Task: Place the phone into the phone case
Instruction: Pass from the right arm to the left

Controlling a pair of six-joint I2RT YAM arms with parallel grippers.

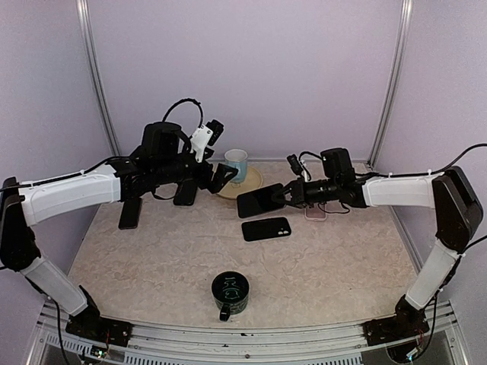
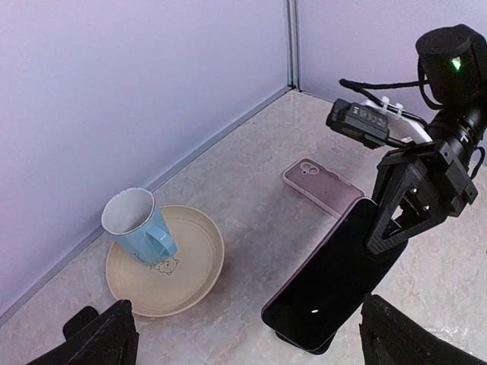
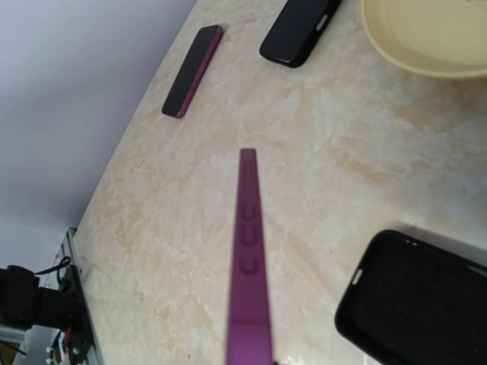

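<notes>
Top view: left gripper (image 1: 216,177) spread wide, holding nothing, near the blue cup (image 1: 236,162) on the cream plate (image 1: 252,182); right gripper (image 1: 283,198) pinching one end of the purple phone (image 1: 260,201), raised off the table (image 1: 152,258); black phone case (image 1: 266,228) lying flat just beside it; dark green mug (image 1: 230,293) near the front edge.
Left wrist view: phone tilted, screen dark; pink phone case (image 2: 319,182) flat behind it.
Right wrist view: phone edge-on; black phone case at lower right; second purple phone (image 3: 194,70) lying well apart.
</notes>
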